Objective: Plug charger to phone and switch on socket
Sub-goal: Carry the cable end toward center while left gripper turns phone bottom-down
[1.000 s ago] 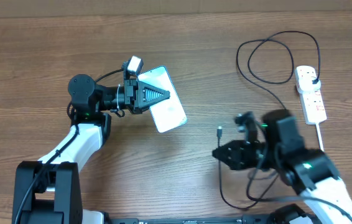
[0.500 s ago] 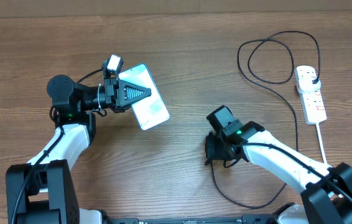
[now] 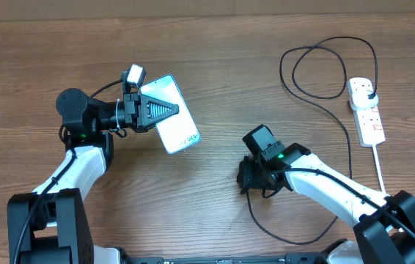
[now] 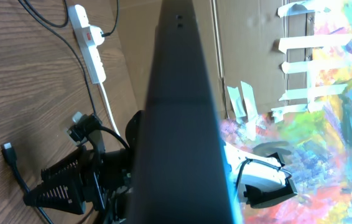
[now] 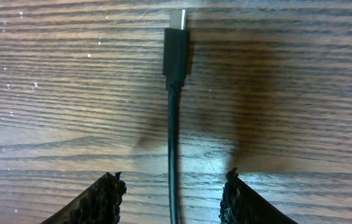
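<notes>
My left gripper (image 3: 172, 111) is shut on the phone (image 3: 183, 133), whose light screen faces up in the overhead view. In the left wrist view the phone's dark edge (image 4: 176, 106) fills the middle and hides my fingers. The charger's black cable (image 3: 343, 132) loops across the table to the socket (image 3: 366, 111), a white power strip at the right. Its connector tip (image 5: 176, 38) lies flat on the wood. My right gripper (image 5: 171, 183) stands open low over the cable, one finger on each side, not touching it.
The socket's thick white cord (image 3: 378, 165) runs toward the front right edge. A loop of black cable (image 3: 317, 70) lies behind the socket, and more slack (image 3: 288, 238) lies near the front edge. A cardboard wall stands behind the table.
My left arm carried the phone a little left, then held still. My right arm swung left over the connector end of the cable, and its jaws went from shut to open.
</notes>
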Available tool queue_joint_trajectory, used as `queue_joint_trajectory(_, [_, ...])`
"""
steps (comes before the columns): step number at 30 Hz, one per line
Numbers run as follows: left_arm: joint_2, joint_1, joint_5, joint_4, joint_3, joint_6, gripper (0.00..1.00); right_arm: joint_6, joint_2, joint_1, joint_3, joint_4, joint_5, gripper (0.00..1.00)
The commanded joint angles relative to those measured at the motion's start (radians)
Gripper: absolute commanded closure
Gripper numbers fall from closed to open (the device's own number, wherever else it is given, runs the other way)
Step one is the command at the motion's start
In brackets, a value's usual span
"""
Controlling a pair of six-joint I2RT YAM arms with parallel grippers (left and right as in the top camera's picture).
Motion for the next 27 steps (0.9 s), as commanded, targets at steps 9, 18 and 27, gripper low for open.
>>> queue_joint_trajectory(9, [-0.002,-0.001,0.018,0.006,0.026,0.037,0.96,0.000,0.090,0.006,0.000,0.006,0.021,0.60])
queue_joint_trajectory(18, [-0.002,-0.001,0.018,-0.007,0.026,0.037,0.96,-0.020,0.114,0.030,0.000,-0.024,-0.015,0.80])
queue_joint_trajectory(27, [-0.002,0.000,0.018,-0.016,0.026,0.025,0.96,-0.023,0.113,0.045,0.000,-0.030,-0.019,0.96])
